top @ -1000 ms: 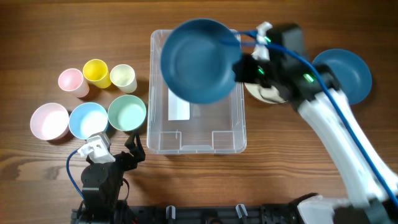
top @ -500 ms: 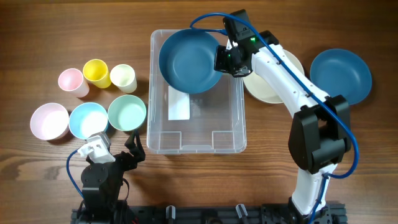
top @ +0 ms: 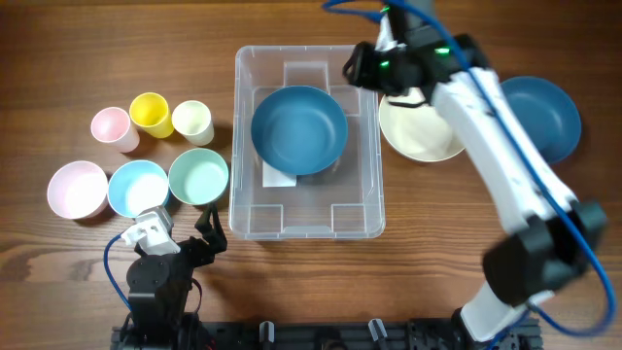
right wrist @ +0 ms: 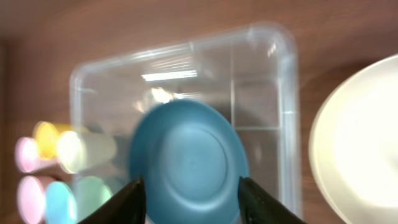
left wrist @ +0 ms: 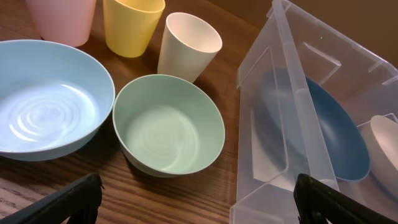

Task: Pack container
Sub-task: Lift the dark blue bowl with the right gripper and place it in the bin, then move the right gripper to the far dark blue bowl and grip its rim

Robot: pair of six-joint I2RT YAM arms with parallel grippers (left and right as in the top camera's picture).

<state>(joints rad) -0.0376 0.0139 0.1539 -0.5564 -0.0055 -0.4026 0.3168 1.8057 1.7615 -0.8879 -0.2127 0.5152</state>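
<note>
Here, a blue bowl sat in the container while both end effectors were free.

The white label [top: 276,178] on the floor of the container [top: 307,210] carried no writing that could be read, and the blue bowl [top: 298,129] half covered it. The right end effector [right wrist: 191,183] hung over the container's far right corner, fingers apart, holding nothing. The left end effector [left wrist: 197,182] rested low near the counter's [top: 58,58] front edge, fingers likewise apart and empty. The container stood mid-counter. To its left were pink [top: 110,127], yellow [top: 150,113] and cream [top: 192,122] cups and pink [top: 77,189], light blue [top: 137,187] and green [top: 198,176] bowls; to its right, a cream plate [top: 420,136] and a second blue bowl [top: 546,117].
</note>
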